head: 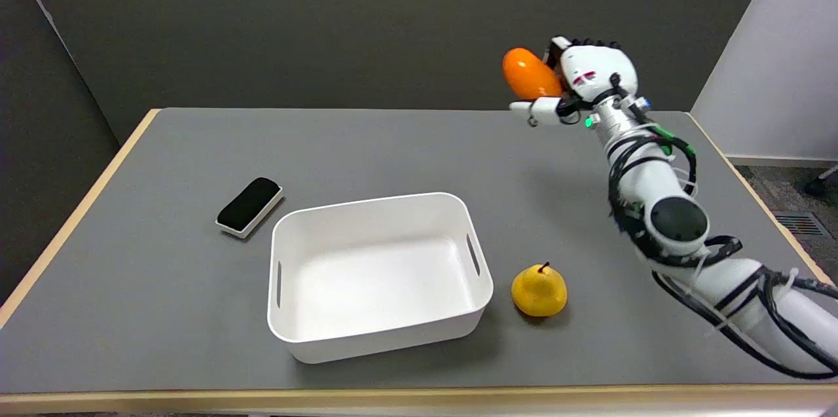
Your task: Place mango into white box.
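My right hand is raised in the air above the table's far right side and holds the orange mango in its fingers. The mango sticks out to the left of the palm, with the thumb beneath it. The white box stands near the table's front middle, open-topped and with nothing inside, well below and to the left of the held mango.
A yellow pear sits on the table just right of the box. A black and white eraser lies to the box's upper left. The grey table has a wooden edge.
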